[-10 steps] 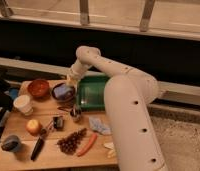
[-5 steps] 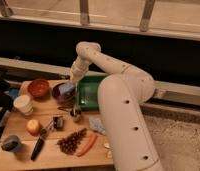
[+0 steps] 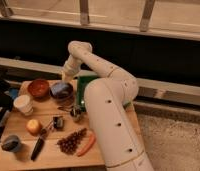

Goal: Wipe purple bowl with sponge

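The purple bowl (image 3: 61, 90) sits on the wooden table (image 3: 48, 159) at the back, between a brown bowl (image 3: 38, 87) and a green tray (image 3: 86, 86). My gripper (image 3: 67, 76) hangs at the end of the white arm, just above the purple bowl's far right rim. A pale yellowish piece at its tip is the gripper's own shut fingers. The blue sponge lies in the bowl and touches it.
A white cup (image 3: 24, 104), an apple (image 3: 33, 126), a dark mug (image 3: 10, 144), a black-handled tool (image 3: 37, 149), a brown cluster (image 3: 70, 141) and an orange carrot-like thing (image 3: 86, 143) lie on the table. My own arm covers the table's right side.
The gripper stayed at the same height and moved a little sideways over the bowl. The other things have not moved.
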You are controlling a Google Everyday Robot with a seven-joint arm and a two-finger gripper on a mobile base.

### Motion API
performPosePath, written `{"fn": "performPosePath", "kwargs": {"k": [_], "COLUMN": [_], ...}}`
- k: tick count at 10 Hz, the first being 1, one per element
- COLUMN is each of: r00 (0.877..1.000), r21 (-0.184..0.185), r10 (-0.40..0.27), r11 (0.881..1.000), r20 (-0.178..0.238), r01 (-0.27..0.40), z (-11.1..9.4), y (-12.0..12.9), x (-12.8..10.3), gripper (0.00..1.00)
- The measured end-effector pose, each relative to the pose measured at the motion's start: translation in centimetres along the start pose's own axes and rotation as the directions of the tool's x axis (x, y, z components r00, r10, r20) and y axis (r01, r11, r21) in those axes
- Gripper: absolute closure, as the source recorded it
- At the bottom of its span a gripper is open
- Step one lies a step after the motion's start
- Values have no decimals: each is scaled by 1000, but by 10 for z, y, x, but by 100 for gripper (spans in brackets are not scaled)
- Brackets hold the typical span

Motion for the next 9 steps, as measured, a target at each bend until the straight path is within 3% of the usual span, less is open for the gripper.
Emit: {"fn": "performPosePath", "kwargs": {"k": [2,4,6,9], "r00": [1000,999,996,996], "r21": [-7,8,52,90], "r10": [-2,21,69,85], "r11": [1000,1000,996,993], "r20": [-25,-48,-49,-33], "r01": [2,-21,-67,-81], "z": [4,-2,-20,-30], "y": [4,-3,-24,-38], "x": [7,26,47,44], "gripper": [100,100,100,100]}}
